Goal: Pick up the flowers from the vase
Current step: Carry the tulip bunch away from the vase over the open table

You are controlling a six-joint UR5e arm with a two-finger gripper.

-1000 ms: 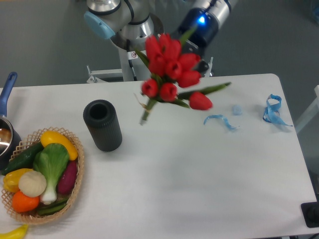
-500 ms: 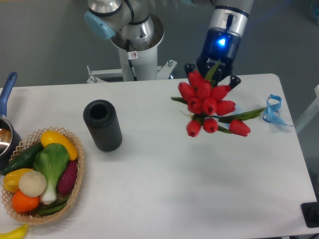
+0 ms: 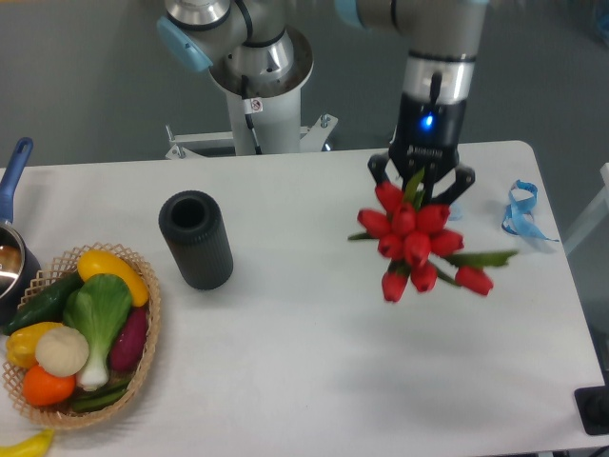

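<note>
The flowers [image 3: 415, 243], a bunch of red tulip buds with green leaves, hang from my gripper [image 3: 421, 187] over the right half of the white table, buds toward the camera. The stems are hidden behind the buds and the fingers. My gripper points down and is shut on the bunch. The vase [image 3: 196, 239], a matte black cylinder with a round empty mouth, stands upright at the left of centre, well to the left of the gripper and apart from the flowers.
A wicker basket [image 3: 143, 357] of colourful vegetables sits at the front left. A blue-handled metal pot [image 3: 11, 249] is at the left edge. A blue ribbon [image 3: 521, 211] lies at the far right. The robot base [image 3: 257, 76] stands behind the table.
My gripper has carried the flowers from just right of the vase across to the table's right side and turned upright, so the bunch now hangs lower and closer to the front.
</note>
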